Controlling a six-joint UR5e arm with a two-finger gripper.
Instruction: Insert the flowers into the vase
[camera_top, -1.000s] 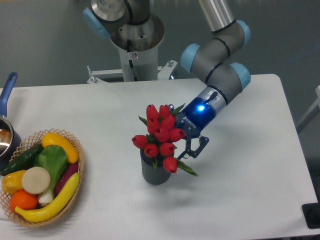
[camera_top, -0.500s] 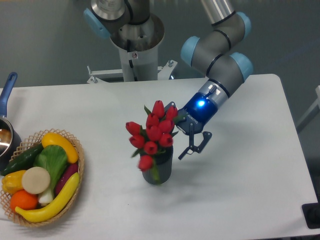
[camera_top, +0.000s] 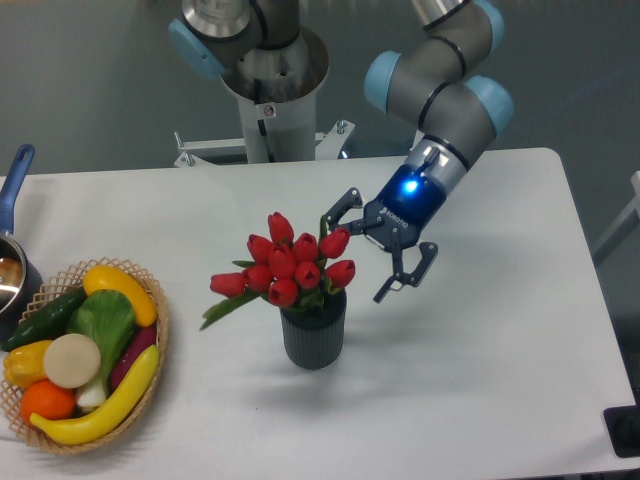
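Observation:
The flowers, a bunch of red tulip buds with green leaves, stand in the vase, a dark grey ribbed cylinder at the table's middle. The bunch leans to the left, one leaf hanging out low on that side. My gripper is just right of the buds and above the vase's mouth, its fingers spread open with nothing between them. One fingertip is close to the rightmost bud; I cannot tell whether it touches.
A woven basket of toy produce sits at the front left. A pot with a blue handle is at the left edge. The robot's base column stands behind the table.
The gripper has moved slightly back and to the right. The bunch has settled in the vase and swung from leaning right to leaning left.

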